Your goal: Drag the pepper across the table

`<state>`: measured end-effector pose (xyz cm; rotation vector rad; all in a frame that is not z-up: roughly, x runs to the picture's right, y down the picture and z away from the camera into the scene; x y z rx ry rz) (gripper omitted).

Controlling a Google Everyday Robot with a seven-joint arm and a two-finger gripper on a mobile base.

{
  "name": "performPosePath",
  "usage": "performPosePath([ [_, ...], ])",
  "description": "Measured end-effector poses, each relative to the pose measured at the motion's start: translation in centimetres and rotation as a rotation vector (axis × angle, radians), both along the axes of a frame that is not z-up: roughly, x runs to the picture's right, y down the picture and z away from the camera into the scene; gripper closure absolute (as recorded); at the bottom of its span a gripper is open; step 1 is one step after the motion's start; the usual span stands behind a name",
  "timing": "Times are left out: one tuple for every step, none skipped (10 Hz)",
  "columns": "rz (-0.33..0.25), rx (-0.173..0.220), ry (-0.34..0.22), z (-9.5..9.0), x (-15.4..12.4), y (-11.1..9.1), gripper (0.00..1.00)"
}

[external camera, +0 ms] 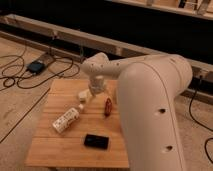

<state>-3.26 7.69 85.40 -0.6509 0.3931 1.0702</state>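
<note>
The pepper [107, 106] is small, dark red and glossy, and lies near the right edge of the light wooden slat table [60, 150]. My gripper [85, 95] hangs from the white arm over the back middle of the table. It is low over the wood, to the left of the pepper and a little behind it, and apart from it. The big white arm [150, 100] covers the table's right edge.
A white labelled bottle [67, 120] lies on its side left of centre. A black phone [96, 141] lies flat near the front. Black cables and a small box [36, 66] lie on the floor to the back left. A dark rail runs behind the table.
</note>
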Motion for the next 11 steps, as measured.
performPosePath([
  [0.028,-0.002,0.016,0.5,0.4,0.7,0.20],
  [0.058,0.000,0.031,1.0,0.7,1.3,0.20],
  [0.084,0.002,0.048,1.4,1.0,1.9,0.20],
  [0.105,0.004,0.066,1.5,1.6,2.5,0.20],
  [0.119,0.005,0.079,1.5,1.9,2.9,0.20],
  [0.131,0.004,0.091,1.4,2.3,3.5,0.20],
  [0.139,0.002,0.102,1.3,2.5,4.3,0.20],
  [0.144,-0.003,0.109,1.3,2.5,4.8,0.20],
  [0.150,-0.006,0.119,1.4,2.7,5.5,0.20],
  [0.159,-0.010,0.126,1.6,2.7,5.9,0.20],
  [0.165,-0.009,0.133,1.8,2.8,6.1,0.20],
])
